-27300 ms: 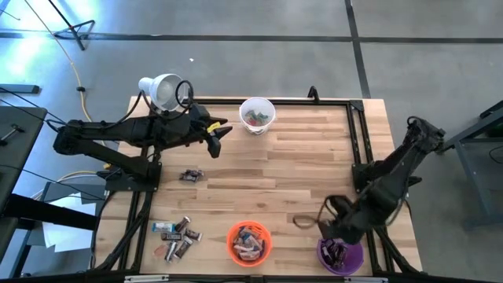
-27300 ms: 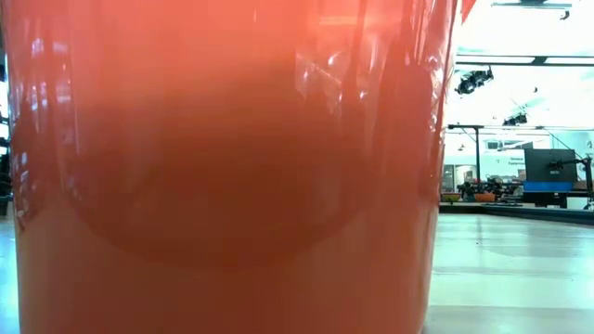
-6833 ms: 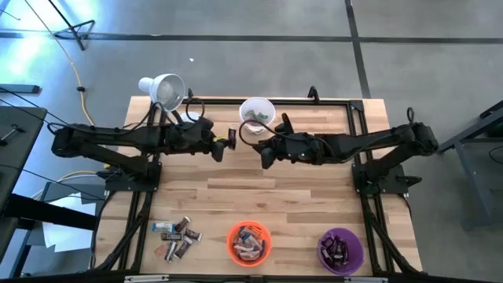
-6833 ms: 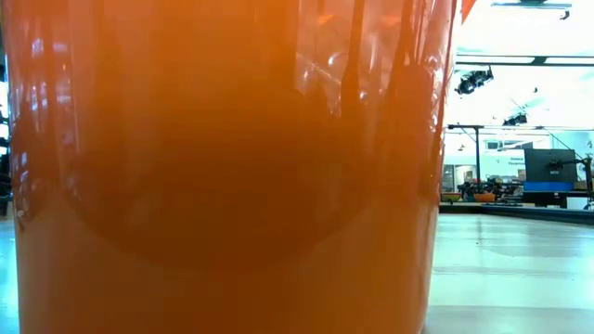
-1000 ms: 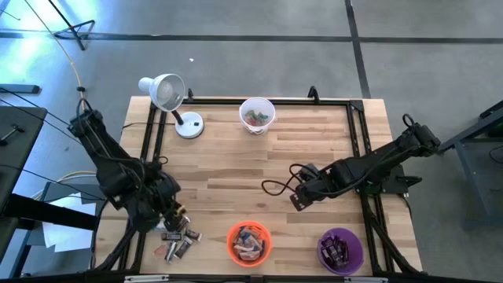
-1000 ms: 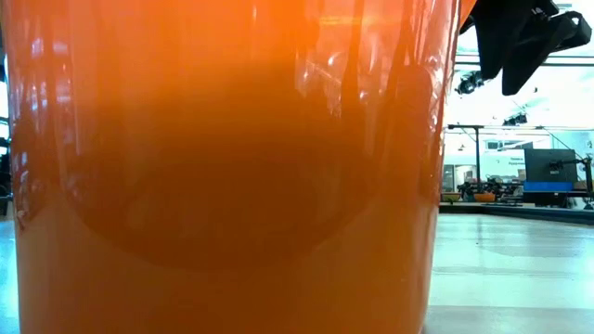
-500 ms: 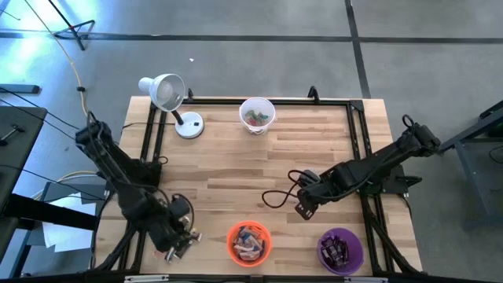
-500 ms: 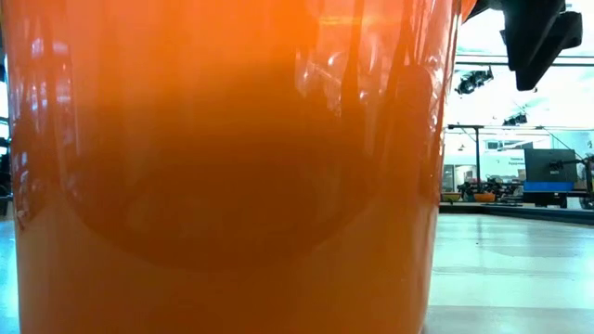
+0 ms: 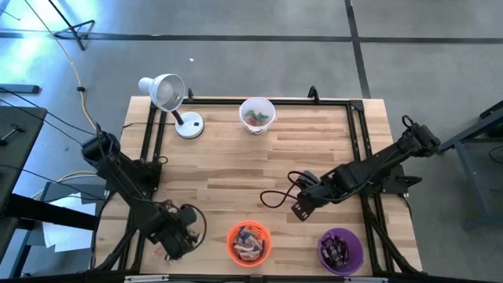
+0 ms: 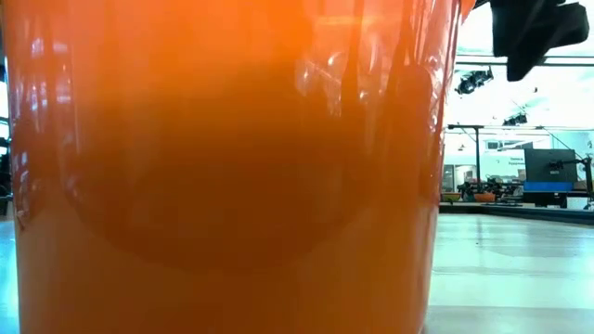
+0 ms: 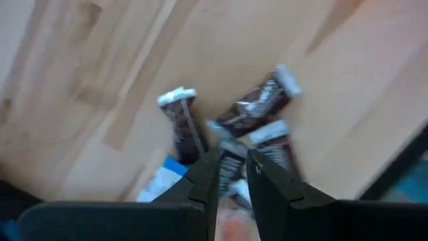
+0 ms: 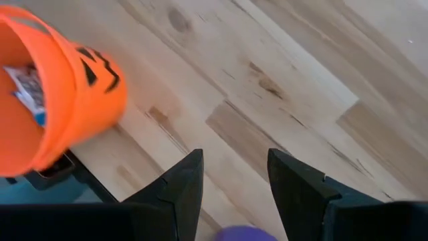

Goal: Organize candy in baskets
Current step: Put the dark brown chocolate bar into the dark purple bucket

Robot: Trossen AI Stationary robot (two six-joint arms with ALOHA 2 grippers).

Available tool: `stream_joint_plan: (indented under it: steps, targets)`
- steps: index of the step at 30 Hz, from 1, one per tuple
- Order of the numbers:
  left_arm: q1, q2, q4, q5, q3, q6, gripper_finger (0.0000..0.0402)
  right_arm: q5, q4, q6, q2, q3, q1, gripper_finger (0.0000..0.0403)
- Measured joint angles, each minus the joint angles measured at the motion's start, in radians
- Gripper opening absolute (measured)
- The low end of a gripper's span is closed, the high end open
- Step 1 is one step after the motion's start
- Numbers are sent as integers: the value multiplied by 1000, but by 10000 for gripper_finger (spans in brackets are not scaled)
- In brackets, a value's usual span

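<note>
Lower left of the bench (image 9: 236, 169): left tool (image 11: 232, 173) over the loose candy (image 11: 257, 107), nearly closed, nothing held. Picking step; likely needs a descent and a squeeze. Bottom middle: orange basket (image 9: 249, 242). Right of it: right tool (image 12: 235, 175) part open, empty, above the purple basket (image 9: 340, 251).

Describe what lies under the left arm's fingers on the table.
Under the left gripper lies loose candy: dark brown bars and a blue-silver piece. Its fingers cover part of the pile.
</note>
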Motion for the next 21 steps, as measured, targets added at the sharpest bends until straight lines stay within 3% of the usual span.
stream_joint_plan:
  steps: [6,16,21]
  targets:
    - [-17,61,-65,3,-20,28,63,23,58,58,0,0,-18,161]
    - [-44,1,210,10,-208,-124,63,14,172,84,0,0,-55,161]
    - [-58,-19,198,10,-242,-126,63,-6,224,111,0,0,-68,161]
